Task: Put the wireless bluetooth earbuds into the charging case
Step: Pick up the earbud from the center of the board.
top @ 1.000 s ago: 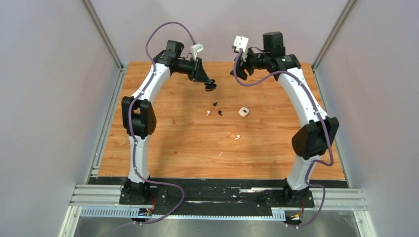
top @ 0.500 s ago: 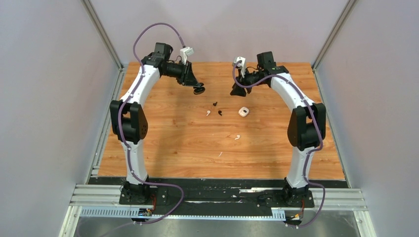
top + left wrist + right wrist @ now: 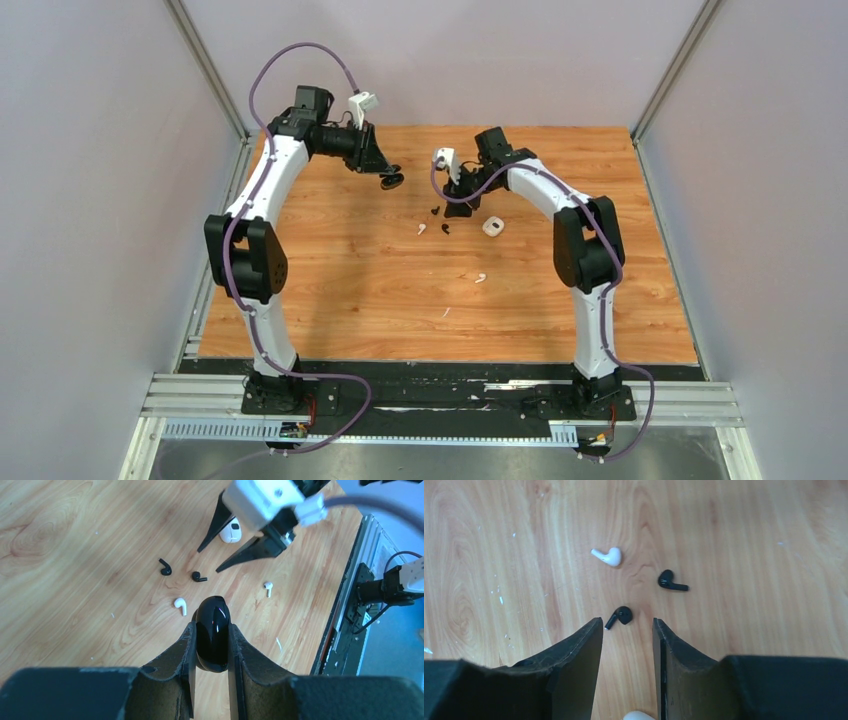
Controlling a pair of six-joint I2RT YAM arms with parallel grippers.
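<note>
My left gripper point(image 3: 388, 176) is shut on a glossy black charging case point(image 3: 214, 632) and holds it above the table at the back left. My right gripper point(image 3: 626, 622) is open and low over the table. One black earbud point(image 3: 620, 616) lies just ahead of the gap between its fingertips. The other black earbud point(image 3: 671, 581) and a white earbud point(image 3: 608, 556) lie a little farther on. In the top view the right gripper point(image 3: 452, 207) is beside the black earbuds point(image 3: 435, 211). A second white earbud point(image 3: 481, 278) lies apart, nearer the arm bases.
A white charging case point(image 3: 492, 227) sits on the wooden table point(image 3: 350, 290) right of the earbuds, close behind my right gripper's fingers. A tiny white fleck point(image 3: 446, 312) lies nearer the front. Metal posts and grey walls bound the table.
My right arm has swung left and come down from the back, gripper open, to the black earbuds. My left arm has drawn back to the left with the black case still in it.
</note>
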